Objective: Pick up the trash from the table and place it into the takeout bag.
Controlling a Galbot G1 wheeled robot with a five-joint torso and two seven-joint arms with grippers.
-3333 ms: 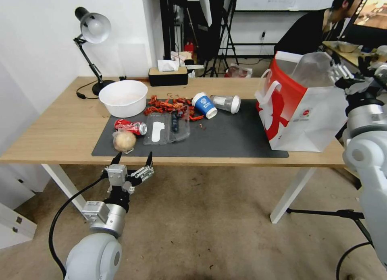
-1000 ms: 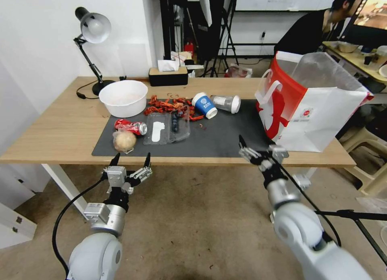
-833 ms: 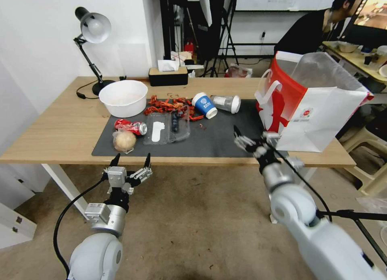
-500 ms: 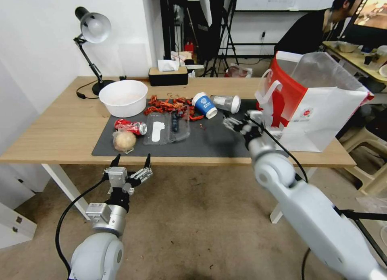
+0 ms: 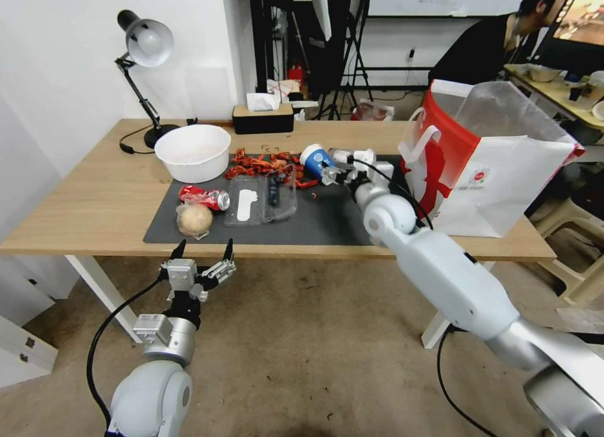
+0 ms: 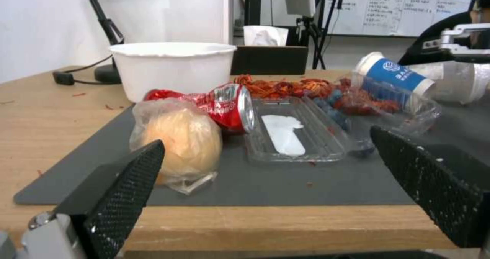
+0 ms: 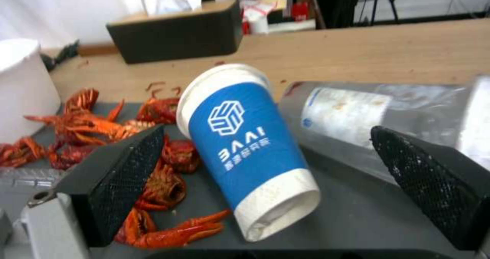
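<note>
Right tool, ribbed black pads spread, frames the tipped blue paper cup at frame centre; left tool gapes lower left, below the wooden table

In the head view the right gripper hides most of the clear plastic cup beside the blue paper cup, and the large white-and-red paper takeout bag conceals its own contents behind its walls.
</note>
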